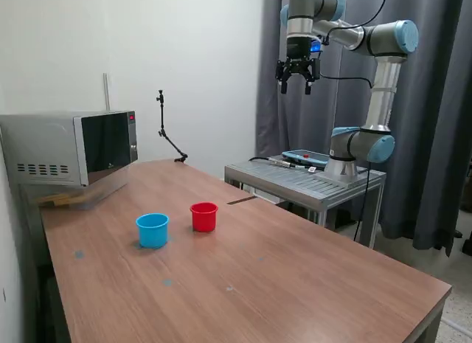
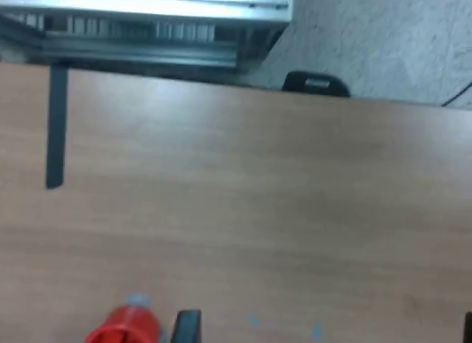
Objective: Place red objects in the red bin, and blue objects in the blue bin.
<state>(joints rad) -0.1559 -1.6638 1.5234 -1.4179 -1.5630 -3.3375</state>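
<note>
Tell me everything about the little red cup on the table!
The red cup is small, round and looks like shiny plastic, with a thicker lip around its open top and sides that narrow slightly toward the bottom. It stands upright on the brown wooden table, near the middle. The light blue cup sits close on the exterior view's left, not touching it. Nothing holds it. Only part of its inside can be seen.

White wall (image 1: 184,55), dark grey curtains (image 1: 435,122), wooden table (image 1: 295,284), microwave (image 1: 70,147).
</note>
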